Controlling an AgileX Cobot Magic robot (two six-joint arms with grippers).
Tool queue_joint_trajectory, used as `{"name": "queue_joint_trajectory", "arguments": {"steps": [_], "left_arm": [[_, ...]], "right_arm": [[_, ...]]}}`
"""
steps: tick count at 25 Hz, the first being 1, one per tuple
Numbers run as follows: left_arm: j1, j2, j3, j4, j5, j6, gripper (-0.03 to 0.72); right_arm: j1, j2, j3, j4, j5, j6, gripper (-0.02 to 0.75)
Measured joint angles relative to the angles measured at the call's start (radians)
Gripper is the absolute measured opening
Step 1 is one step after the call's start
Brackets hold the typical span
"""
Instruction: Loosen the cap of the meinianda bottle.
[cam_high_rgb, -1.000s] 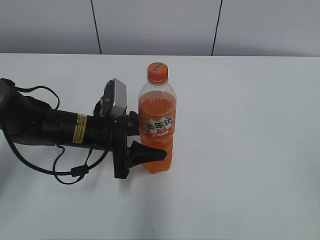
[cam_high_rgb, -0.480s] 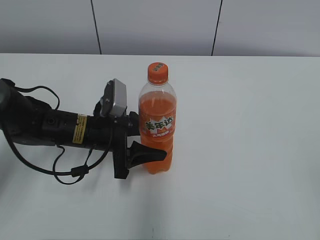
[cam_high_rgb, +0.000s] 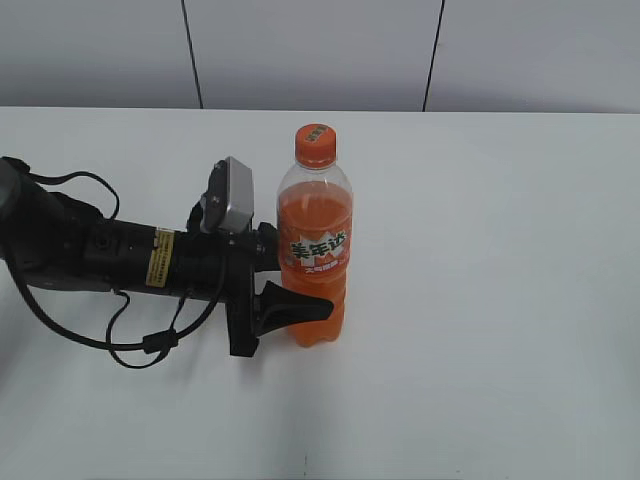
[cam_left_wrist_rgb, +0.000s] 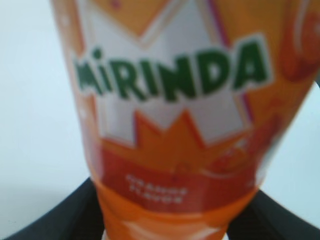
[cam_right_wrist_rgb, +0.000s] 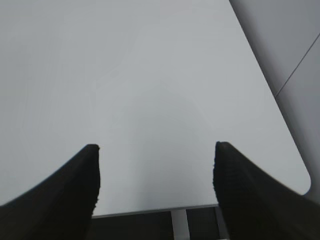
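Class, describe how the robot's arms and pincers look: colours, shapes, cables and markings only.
The left arm is black and tubular, with a yellow label, looping black cables and a grey box-shaped camera. Its left pincer has curved black fingers. The right pincer shows two black fingers with textured inner pads.

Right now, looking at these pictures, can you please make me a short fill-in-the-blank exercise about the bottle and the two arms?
1. The meinianda bottle stands ____ on the white table.
2. The left gripper has its fingers closed around the bottle's ____ half.
3. The orange cap is ____ on the bottle's neck.
4. The right gripper holds ____ between its open fingers.

Missing words: upright; lower; still; nothing
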Motion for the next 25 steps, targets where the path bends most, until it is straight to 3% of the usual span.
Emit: {"name": "queue_joint_trajectory", "arguments": {"steps": [13,19,25], "left_arm": [[0.0,0.0,0.0,-0.008,0.006,0.0,0.412],[0.0,0.0,0.0,-0.009,0.006,0.0,0.412],[0.0,0.0,0.0,-0.009,0.005,0.0,0.412]], "right_arm": [[0.0,0.58,-0.357,0.013,0.108,0.005,0.532],[0.0,0.785,-0.546,0.087,0.116,0.007,0.529],[0.003,0.98,-0.661,0.14,0.116,0.004,0.409]]}}
